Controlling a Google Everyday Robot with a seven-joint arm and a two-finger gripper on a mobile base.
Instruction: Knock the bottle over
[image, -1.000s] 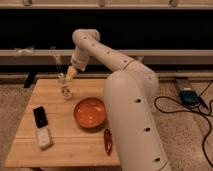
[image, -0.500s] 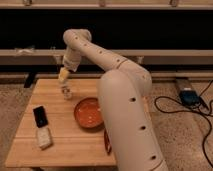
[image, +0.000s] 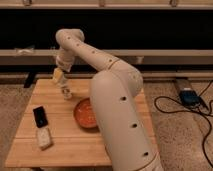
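The bottle (image: 65, 91) is small, slim and pale and stands at the back left of the wooden table (image: 60, 142), about upright. My gripper (image: 58, 75) is just above and slightly left of the bottle's top, at or very near it. The white arm (image: 117, 100) reaches to it from the front right and arches over the table.
An orange bowl (image: 84, 114) sits mid-table, to the right of and nearer than the bottle. A black flat object (image: 40, 116) and a whitish packet (image: 44, 137) lie at the front left. A blue box (image: 188, 96) and cables lie on the floor at the right.
The arm has swung to the left and now covers more of the table's middle. The gripper has stayed by the bottle's top. The bottle still stands in about the same spot.
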